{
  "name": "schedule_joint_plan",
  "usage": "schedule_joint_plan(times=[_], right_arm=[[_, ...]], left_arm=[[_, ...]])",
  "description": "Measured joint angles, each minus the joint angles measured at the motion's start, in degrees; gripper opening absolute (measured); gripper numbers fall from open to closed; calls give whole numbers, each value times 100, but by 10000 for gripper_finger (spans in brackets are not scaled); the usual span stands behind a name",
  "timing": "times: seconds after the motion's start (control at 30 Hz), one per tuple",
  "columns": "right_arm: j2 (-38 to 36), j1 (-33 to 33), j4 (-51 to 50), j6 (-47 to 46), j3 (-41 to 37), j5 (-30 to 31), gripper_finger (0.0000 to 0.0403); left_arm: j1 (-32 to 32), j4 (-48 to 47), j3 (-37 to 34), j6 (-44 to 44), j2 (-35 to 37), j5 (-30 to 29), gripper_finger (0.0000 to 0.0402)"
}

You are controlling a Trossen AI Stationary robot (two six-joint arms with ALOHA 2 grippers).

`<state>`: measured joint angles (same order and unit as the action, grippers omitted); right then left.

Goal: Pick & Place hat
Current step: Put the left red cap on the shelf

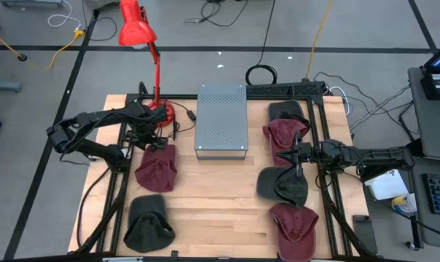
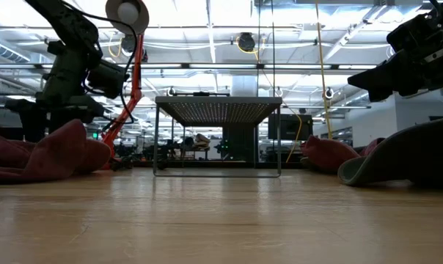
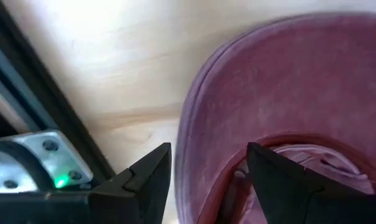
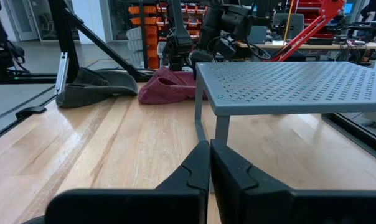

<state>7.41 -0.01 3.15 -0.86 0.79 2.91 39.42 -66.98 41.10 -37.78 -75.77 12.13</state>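
Maroon hat (image 1: 156, 169) brim between spread left pincer (image 3: 203, 177) fingers; right pincer (image 4: 210, 163) pressed together, idle.

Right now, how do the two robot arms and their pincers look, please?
Both arms are dark, nearly black, built of jointed segments with black cables running along them. The left pincer has two black, wedge-shaped fingers; beside it sits a silver bolted bracket with a small green light. The right pincer has two matte black angular fingers.
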Motion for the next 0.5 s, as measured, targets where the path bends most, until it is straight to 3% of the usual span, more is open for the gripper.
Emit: schedule_joint_plan(times=[0.23, 0.5], right_arm=[[0, 0, 0, 1, -1, 0, 9], [-1, 0, 0, 1, -2, 1, 8]], left_arm=[[118, 75, 0, 4, 0, 10, 199], [118, 68, 0, 61, 0, 51, 84]])
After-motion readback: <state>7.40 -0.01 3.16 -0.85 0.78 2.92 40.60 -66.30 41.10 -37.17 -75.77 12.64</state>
